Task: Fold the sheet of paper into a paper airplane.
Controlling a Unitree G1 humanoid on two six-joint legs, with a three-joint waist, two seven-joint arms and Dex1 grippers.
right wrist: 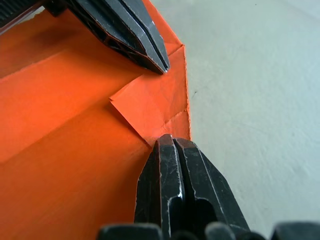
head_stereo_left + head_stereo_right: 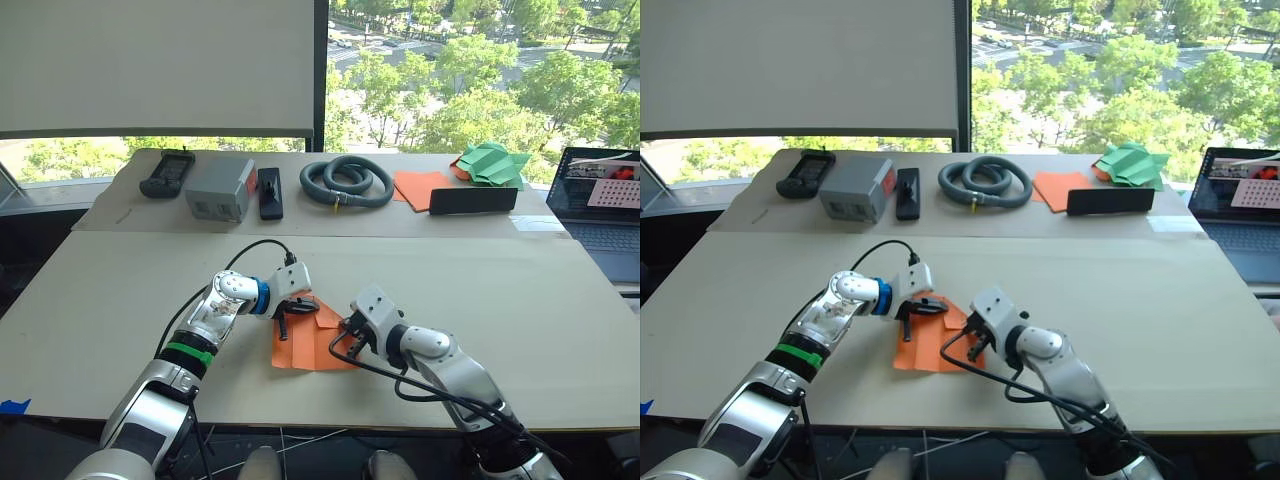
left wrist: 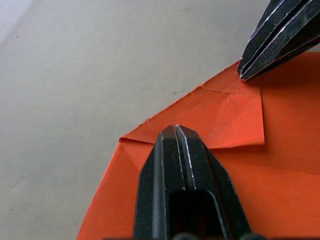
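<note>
Under both fingers (image 3: 176, 145), sheet of paper (image 2: 310, 345).

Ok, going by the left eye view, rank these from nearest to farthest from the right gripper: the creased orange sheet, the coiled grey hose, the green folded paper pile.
1. The sheet of paper: under the right gripper, near table edge.
2. The coiled grey hose: far side of the table, about centre.
3. The green folded paper pile: far side, toward the robot's right, beyond the hose.
</note>
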